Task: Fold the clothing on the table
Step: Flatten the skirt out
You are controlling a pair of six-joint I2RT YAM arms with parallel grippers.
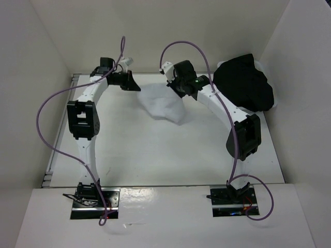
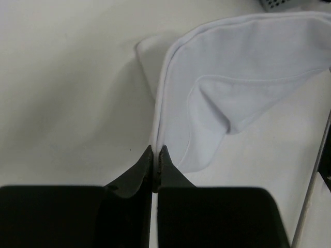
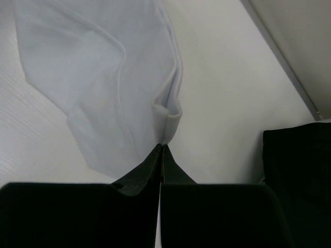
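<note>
Left wrist: clothing (image 2: 227, 98) in end effector (image 2: 156, 155)

Plain white wall panels (image 1: 170, 26) close off the left, back and right, softly lit

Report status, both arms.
Left gripper shut on clothing edge. Right gripper shut on its other end. Black garment off right, not in the way.

You see a matte white table (image 1: 155, 155); the clothing (image 1: 165, 106) is held up between the grippers near its far edge; a black garment (image 1: 243, 82) is heaped at its far right corner.
</note>
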